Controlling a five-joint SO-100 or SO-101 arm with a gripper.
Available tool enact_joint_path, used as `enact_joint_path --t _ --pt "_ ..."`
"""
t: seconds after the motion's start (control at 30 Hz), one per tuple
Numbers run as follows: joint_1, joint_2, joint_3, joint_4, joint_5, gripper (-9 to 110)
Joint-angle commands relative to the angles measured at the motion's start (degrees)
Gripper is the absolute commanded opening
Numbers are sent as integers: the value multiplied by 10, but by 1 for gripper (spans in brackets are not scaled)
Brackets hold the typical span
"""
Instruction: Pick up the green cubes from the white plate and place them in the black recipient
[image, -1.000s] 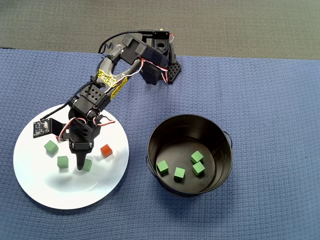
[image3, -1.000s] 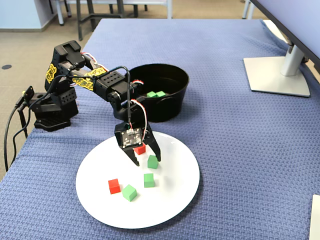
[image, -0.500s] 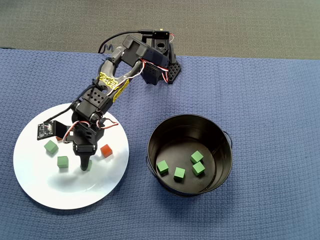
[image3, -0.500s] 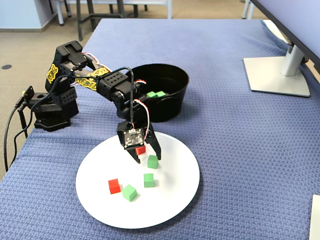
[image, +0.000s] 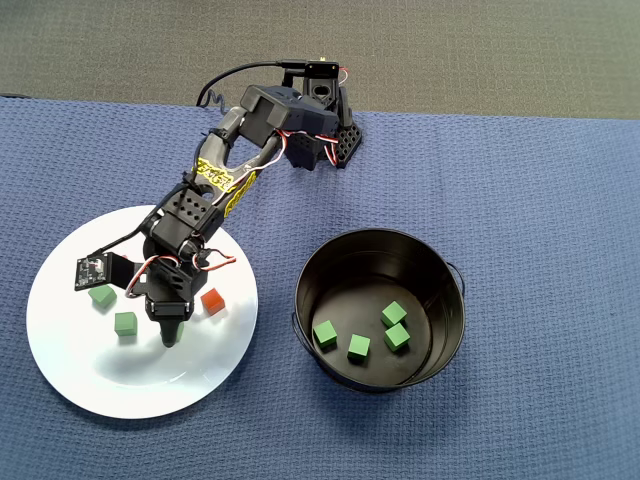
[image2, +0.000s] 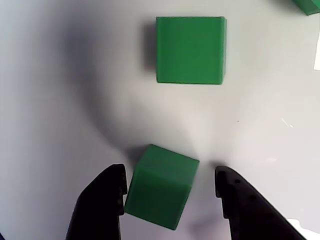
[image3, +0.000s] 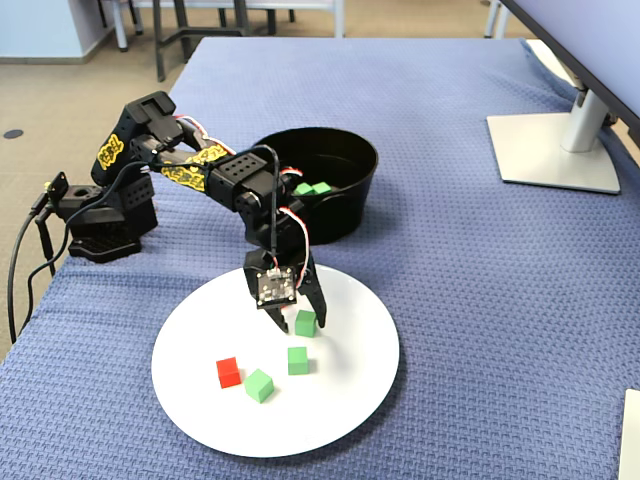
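Note:
Several green cubes lie on the white plate (image: 120, 385). My gripper (image: 172, 335) points down at the plate and stands open around one green cube (image2: 160, 187). In the wrist view the left fingertip (image2: 117, 175) is at the cube's side and the right one stands apart from it. The fixed view shows the same cube (image3: 306, 320) between the jaws of the gripper (image3: 301, 326). Two more green cubes (image: 125, 323) (image: 100, 296) lie to the left in the overhead view. The black recipient (image: 300, 290) stands right of the plate with several green cubes (image: 358, 347) inside.
A red cube (image: 211, 300) lies on the plate just right of the gripper, and another red cube (image3: 229, 372) lies left of the plate's middle in the fixed view. The arm's base (image: 320, 130) is at the cloth's back edge. A monitor stand (image3: 555, 150) is far right.
The gripper has come down and shifted sideways over the green cube, which now sits between its open fingers. The cubes and the black recipient have not moved.

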Motion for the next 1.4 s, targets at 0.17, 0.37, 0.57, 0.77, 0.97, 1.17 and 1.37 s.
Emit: enact_joint_path --t 0.17,0.37,0.57,0.77,0.97,1.17,1.37 --pt "-9 7 -40 6 14 10" --pt "-12 28 -27 19 22 10" --pt "-11 33 -25 16 28 7" --pt "-11 33 -25 11 28 2" --pt "-1 63 -25 4 47 0" --pt "32 167 -20 11 110 0" --pt "52 347 53 53 151 0"
